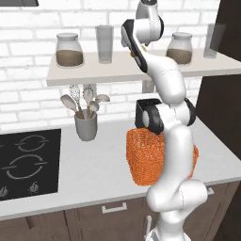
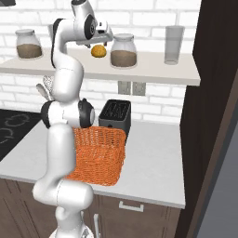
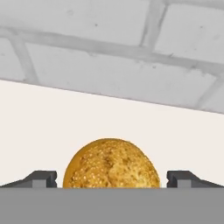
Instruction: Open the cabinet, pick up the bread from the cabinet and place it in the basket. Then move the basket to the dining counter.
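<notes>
Up on the wall shelf (image 2: 153, 69), between the two brown-filled jars, sits the bread (image 2: 97, 51). My end effector (image 2: 103, 38) hangs at shelf height, just above and beside it.

Hand view: bun (image 3: 111, 164) dead centre, directly ahead along my approach line, on the shelf's pale surface, with the brick wall behind. My two fingertips (image 3: 41, 178) stand wide apart, one on either side of the bun, with clear gaps; nothing gripped.

Bun is round, no long axis to favour, so wrist roll matters little. I judge the next move calls for a short advance straight forward until the tips flank its widest part, then a squeeze.

Nearest jar (image 2: 123, 50) stands just beside the bun on the side toward the shelf's right end; risk of a nudge.

Basket (image 2: 97, 155) waits below on the worktop (image 2: 153, 162), near its front edge, in front of the black toaster (image 2: 115, 115).
</notes>
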Motion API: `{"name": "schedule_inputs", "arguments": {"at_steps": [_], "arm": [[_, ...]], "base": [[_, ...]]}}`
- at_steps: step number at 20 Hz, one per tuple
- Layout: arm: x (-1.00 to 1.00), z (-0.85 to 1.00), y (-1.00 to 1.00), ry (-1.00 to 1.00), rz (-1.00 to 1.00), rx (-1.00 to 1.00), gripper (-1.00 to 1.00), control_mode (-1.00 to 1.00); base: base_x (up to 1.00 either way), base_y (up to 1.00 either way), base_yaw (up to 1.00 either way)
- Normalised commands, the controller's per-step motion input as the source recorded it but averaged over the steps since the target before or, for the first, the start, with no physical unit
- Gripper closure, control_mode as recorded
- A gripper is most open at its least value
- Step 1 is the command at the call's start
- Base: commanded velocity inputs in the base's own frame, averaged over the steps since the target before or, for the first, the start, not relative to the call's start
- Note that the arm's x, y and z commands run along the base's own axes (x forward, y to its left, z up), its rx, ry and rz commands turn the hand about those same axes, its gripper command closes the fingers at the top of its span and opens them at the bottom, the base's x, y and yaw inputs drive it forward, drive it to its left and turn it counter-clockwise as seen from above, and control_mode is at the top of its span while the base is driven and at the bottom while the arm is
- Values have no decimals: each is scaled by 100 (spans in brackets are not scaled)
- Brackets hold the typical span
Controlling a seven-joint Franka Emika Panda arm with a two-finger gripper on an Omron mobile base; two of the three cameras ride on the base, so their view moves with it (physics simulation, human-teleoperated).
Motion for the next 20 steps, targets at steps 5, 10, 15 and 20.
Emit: {"name": "schedule_inputs", "arguments": {"at_steps": [5, 10, 15, 20], "arm": [[0, -21, 0, 9, 0, -3, -100, -100], [0, -24, 0, 4, 0, -3, -100, -100], [0, -31, -1, 1, 0, -4, -100, -100], [0, -17, -2, 0, 0, -2, -100, -100]], "base": [[0, 0, 0], [0, 0, 0], [0, 0, 0], [0, 0, 0]]}}
